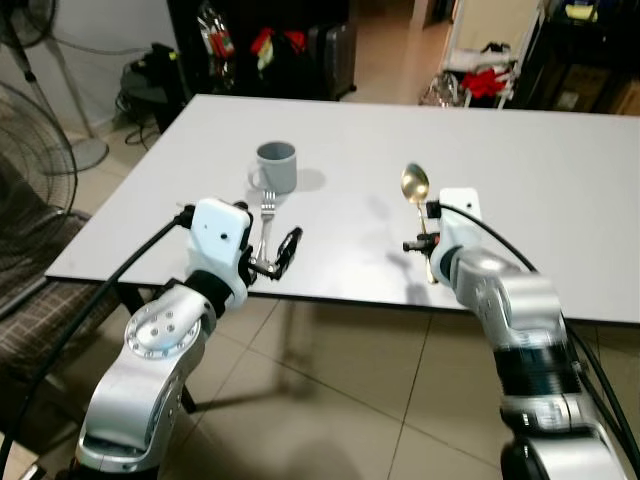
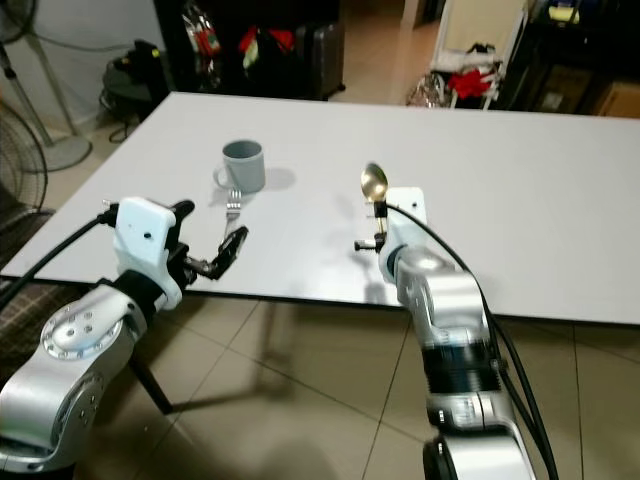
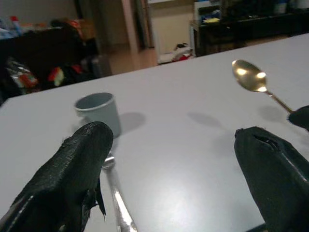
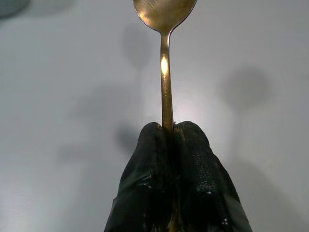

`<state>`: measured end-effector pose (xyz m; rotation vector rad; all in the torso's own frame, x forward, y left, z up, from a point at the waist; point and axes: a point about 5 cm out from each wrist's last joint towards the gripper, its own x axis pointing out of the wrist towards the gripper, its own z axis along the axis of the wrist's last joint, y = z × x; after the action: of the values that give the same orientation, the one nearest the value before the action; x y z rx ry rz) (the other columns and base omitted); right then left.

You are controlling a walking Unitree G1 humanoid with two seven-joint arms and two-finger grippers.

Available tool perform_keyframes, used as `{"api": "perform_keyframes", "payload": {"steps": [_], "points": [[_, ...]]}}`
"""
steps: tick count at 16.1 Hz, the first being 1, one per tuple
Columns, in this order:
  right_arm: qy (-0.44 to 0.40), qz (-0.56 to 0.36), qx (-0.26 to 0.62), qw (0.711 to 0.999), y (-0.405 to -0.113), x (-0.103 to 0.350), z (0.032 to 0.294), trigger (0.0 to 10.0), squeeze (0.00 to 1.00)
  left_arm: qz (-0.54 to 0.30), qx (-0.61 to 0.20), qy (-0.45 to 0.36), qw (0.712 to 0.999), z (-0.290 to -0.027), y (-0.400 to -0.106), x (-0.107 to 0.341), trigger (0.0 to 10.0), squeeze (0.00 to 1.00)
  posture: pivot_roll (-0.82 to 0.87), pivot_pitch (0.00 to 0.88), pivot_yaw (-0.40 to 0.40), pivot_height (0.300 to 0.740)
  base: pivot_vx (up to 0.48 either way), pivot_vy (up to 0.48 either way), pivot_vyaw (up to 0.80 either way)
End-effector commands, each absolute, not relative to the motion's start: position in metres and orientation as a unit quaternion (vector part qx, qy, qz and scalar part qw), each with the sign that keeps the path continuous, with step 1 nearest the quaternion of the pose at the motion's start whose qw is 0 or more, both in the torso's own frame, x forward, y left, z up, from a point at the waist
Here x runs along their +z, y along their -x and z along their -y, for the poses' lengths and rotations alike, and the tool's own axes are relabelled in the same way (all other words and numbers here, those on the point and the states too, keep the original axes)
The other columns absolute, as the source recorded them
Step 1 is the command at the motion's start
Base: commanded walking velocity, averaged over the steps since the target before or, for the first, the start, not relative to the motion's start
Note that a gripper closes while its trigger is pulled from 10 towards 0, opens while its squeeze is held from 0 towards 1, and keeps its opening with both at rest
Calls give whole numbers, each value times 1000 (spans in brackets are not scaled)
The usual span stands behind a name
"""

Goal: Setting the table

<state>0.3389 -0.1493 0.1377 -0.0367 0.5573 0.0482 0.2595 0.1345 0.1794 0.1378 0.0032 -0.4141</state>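
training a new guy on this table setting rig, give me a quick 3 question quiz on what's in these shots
1. True or false: the right hand is shut on the spoon.
2. Which thing lies on the table right beside the mug?
A. a knife
B. a fork
C. a plate
3. Fill the gap: the left hand is ____, with nothing between its fingers.

Key
1. True: both fingers pinch the gold spoon's handle, bowl pointing away.
2. B: the fork lies by the mug, tines toward it.
3. Open: the fork's handle passes near one finger, but nothing is gripped.
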Motion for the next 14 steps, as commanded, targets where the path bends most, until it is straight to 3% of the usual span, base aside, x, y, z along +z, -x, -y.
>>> {"api": "perform_keyframes", "payload": {"steps": [1,14], "points": [[13,-284,23,958,-344,140,152,10000,0,-8,-219,-72,973,-133,-260,179,10000,0,-62,0,30,740,0,0,0],[-66,-381,16,922,-355,109,135,10000,0,-91,-307,-114,941,-144,-238,161,10000,0,-24,0,55,740,0,0,0]]}}
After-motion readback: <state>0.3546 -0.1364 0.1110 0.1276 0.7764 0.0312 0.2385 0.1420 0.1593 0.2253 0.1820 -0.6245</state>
